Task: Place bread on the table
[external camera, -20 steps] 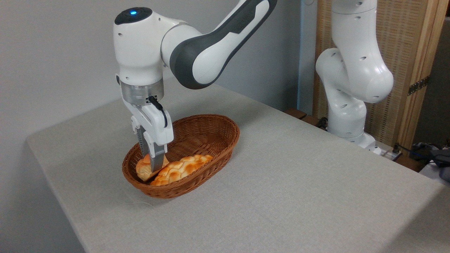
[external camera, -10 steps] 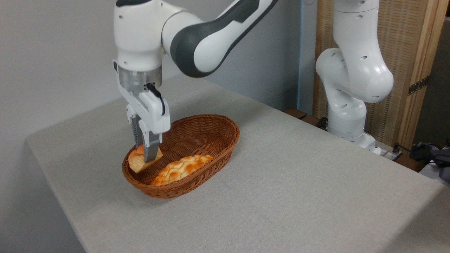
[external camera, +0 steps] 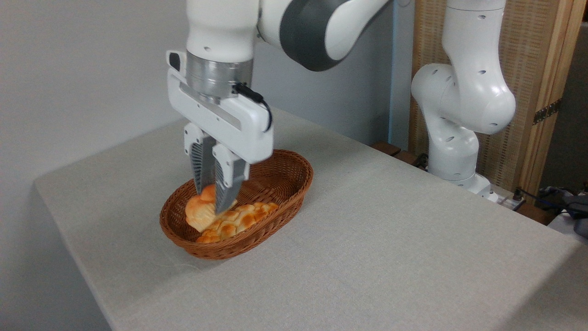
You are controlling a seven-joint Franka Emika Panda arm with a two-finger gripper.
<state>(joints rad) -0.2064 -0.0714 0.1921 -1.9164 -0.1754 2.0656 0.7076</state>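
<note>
gripper (external camera: 212,198) pointing straight down over the left end of the basket (external camera: 280,172), two ribbed grey fingers (external camera: 198,166) drawn in narrow and pinching the bread (external camera: 200,212) between them. that's the small round bun, golden-orange on top, paler underneath, tilted so its pale side faces left and near. it hangs at the left end of the basket; whether its underside touches the wicker i cannot tell. the fingertips bite into its upper right part, and the white gripper body above them runs wide and slanted, a black cable looping off its right side.

moving right, lower than the bun and partly hidden by it, the braided loaf (external camera: 235,222) lies along the near side of the basket, its golden knots catching the light. the bun's lower edge overlaps the loaf's left end in this view; touching or not, hard to say.

the basket itself, brown oval wicker, sits on the left half of the table (external camera: 390,239), its right and far part bare inside.

further right, grey-beige cloth spreads wide to the near right corner. at the far right edge the arm's white base column (external camera: 452,151) stands off the table's far side, with a wooden screen (external camera: 528,92) behind it.
</note>
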